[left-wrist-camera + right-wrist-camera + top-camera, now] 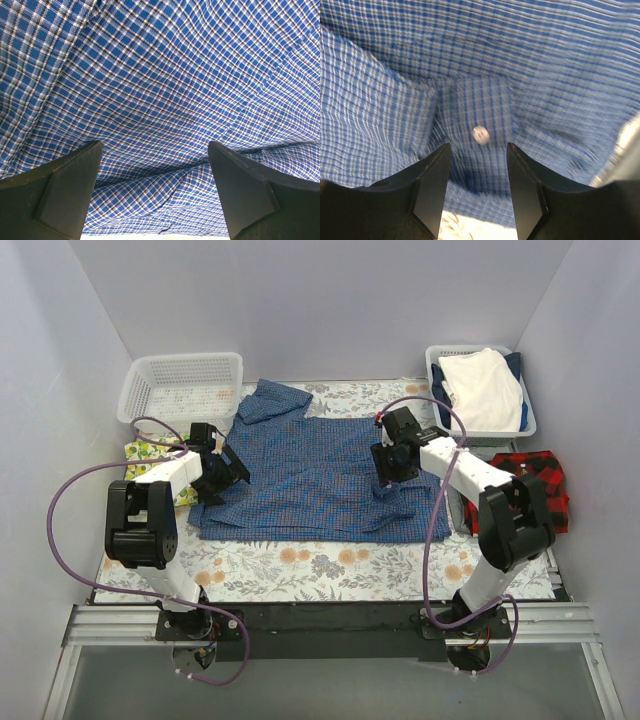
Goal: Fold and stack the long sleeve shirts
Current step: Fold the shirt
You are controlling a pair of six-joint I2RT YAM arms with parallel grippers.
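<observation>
The blue fine-check shirt (310,475) lies spread flat on the floral mat, with a folded sleeve at its top left. My left gripper (222,478) is open over the shirt's left edge; its wrist view shows the check cloth (165,90) filling the frame between wide jaws. My right gripper (388,480) is open over the shirt's right part; its wrist view shows a placket with a white button (480,134) just beyond the fingertips. The red-and-black plaid shirt (535,485) lies bunched at the right, behind the right arm.
An empty white basket (180,388) stands at the back left. Another basket (530,425) at the back right holds a plain white garment (485,388). A lemon-print cloth (145,452) lies at the left under the left arm. The floral mat (300,565) shows in front.
</observation>
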